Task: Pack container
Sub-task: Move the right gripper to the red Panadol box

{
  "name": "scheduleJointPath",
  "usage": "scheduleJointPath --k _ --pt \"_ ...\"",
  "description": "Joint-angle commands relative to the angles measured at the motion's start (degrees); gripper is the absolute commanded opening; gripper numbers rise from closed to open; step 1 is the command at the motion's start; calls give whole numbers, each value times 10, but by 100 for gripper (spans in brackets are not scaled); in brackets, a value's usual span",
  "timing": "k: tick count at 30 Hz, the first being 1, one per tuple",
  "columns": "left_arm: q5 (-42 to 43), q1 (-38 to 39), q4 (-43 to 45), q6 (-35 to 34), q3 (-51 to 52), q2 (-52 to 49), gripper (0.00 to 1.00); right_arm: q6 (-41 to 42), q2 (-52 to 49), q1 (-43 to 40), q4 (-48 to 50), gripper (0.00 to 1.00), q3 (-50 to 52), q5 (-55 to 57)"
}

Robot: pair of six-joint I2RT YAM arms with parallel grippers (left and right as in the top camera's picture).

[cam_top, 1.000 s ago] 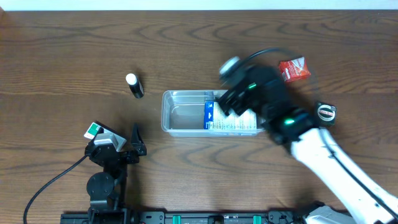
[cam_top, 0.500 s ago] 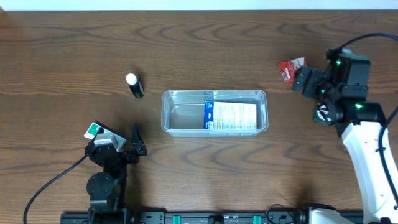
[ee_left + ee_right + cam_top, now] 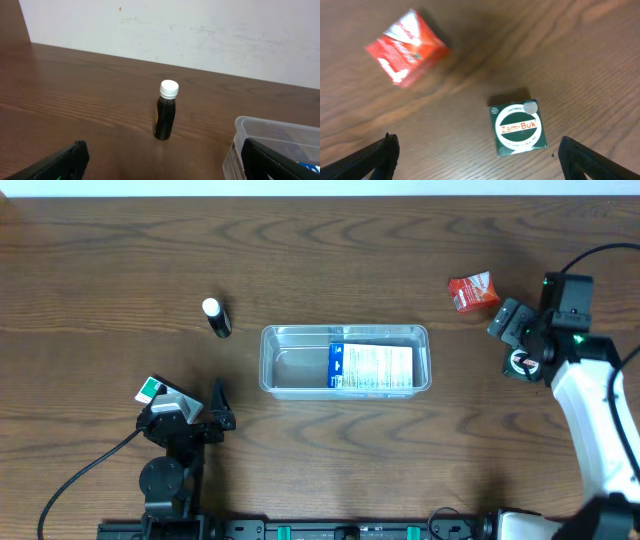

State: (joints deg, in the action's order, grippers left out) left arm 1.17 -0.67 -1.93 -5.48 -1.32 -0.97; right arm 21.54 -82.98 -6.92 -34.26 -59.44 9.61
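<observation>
Nearest, on the left, the left gripper [image 3: 163, 147] sits low by its base with its fingers spread wide and nothing between them. It faces a small dark bottle [image 3: 216, 318] with a white cap, which stands upright farther out on the table.

At mid-table lies the container [image 3: 290, 370], long side running left to right. A blue-and-white box [image 3: 372, 367] lies flat in its right half, and its left half is bare.

Well to the right, the right gripper [image 3: 479, 141] hangs over a flat green tin [image 3: 518, 125], jaws fully released and empty. Farther still, left of that gripper, a red packet [image 3: 406, 47] lies apart from the tin.

Packing looks only begun, with one item in and four outside. The step in hand appears to be the right arm's reach for its next item, most likely the tin. That calls for shifting until the tin sits between the fingers, then dropping almost to the tabletop, because the tin is low and offers little side to pinch.
</observation>
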Motion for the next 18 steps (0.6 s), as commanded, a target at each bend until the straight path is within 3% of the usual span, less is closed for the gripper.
scheduleJointPath --k 1,10,13,18 --pt "-7 -3 -21 9 11 -1 98 13 -42 -17 6 99 3 12" --pt "-7 -3 -21 9 11 -1 98 -94 -90 -14 177 99 3 -75" --pt "-7 -3 -21 9 11 -1 98 -174 -102 -8 243 99 2 -119" --pt "-7 -3 -21 9 11 -1 98 -219 -153 -6 278 99 -24 -120"
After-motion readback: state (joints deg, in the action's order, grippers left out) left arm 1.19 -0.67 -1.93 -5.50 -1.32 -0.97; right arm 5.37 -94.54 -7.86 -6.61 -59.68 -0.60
